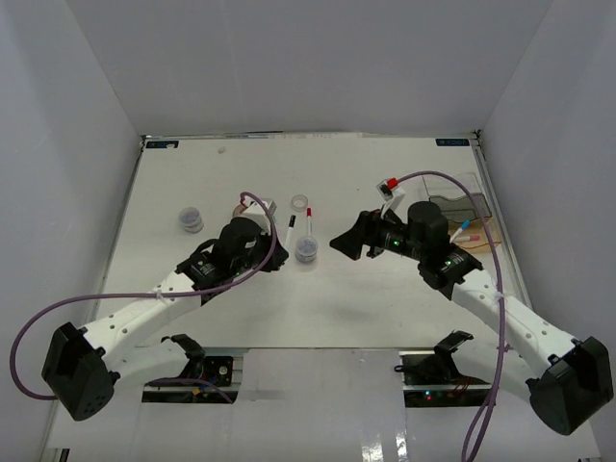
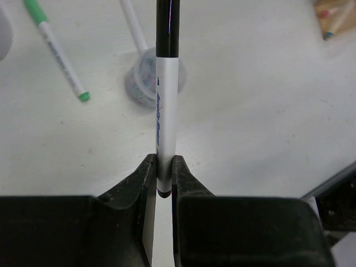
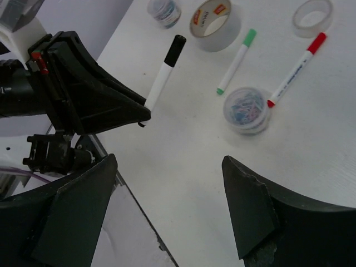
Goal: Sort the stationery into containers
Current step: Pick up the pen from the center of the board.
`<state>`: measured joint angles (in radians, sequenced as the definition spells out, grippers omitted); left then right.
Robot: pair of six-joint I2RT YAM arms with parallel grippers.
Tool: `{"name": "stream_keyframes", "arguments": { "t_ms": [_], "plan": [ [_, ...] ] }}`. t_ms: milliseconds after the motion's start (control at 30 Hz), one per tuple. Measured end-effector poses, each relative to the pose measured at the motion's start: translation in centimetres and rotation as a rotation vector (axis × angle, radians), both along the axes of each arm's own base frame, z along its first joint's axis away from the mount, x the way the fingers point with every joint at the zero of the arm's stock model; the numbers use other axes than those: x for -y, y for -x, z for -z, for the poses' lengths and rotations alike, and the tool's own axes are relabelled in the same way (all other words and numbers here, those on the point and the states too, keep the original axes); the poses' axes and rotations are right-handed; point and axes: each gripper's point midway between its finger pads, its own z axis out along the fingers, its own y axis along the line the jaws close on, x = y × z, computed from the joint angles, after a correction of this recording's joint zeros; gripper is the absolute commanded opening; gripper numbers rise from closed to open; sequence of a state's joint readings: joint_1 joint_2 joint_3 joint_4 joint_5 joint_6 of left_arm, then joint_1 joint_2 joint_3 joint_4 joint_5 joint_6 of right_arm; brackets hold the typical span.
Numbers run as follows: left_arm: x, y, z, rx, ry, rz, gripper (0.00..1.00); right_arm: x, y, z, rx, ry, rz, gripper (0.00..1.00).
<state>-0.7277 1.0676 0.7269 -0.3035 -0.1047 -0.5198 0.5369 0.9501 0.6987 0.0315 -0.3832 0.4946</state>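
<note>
My left gripper (image 2: 164, 169) is shut on the tail end of a black-capped white marker (image 2: 166, 94), which sticks out forward over the table; the pair also shows in the top view (image 1: 291, 229) and the right wrist view (image 3: 165, 69). Beyond it lie a green-capped marker (image 3: 236, 61), a red-capped marker (image 3: 295, 69) and a clear tub (image 3: 246, 109) of clips. The beige tape roll (image 3: 214, 25), clear ring (image 3: 312, 15) and second tub (image 1: 192, 219) lie farther back. My right gripper (image 3: 169, 161) is open and empty, facing the left one. The organiser (image 1: 462, 214) stands at the right.
The organiser's tan tray (image 2: 336, 16) holds a few markers. The table's near edge (image 3: 128, 194) runs well behind my right gripper's fingers. White walls enclose the table on three sides.
</note>
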Motion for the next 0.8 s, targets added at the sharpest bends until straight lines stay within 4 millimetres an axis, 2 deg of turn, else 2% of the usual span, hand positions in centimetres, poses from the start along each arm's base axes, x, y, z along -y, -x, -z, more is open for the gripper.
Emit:
{"name": "stream_keyframes", "arguments": {
  "t_ms": [133,300,500,633,800],
  "plan": [
    [1.9,1.0,-2.3,0.072,0.037,0.165,0.08,-4.0,0.8,0.4,-0.037,0.007,-0.069,0.80],
    [3.0,2.2,-3.0,0.109,0.044,0.299,0.09,-6.9,0.4,-0.3,-0.057,0.001,-0.075,0.78],
    [3.6,2.8,-4.3,0.164,0.065,0.375,0.09,-8.4,-1.4,-1.5,-0.060,-0.024,-0.030,0.77],
    [3.9,2.7,-4.9,0.192,0.072,0.395,0.09,-9.4,-1.9,-0.8,-0.090,-0.010,-0.015,0.75],
    [4.1,2.4,-5.3,0.218,0.076,0.400,0.09,-9.8,-2.1,0.3,-0.125,0.002,0.003,0.62]
  ]
}}
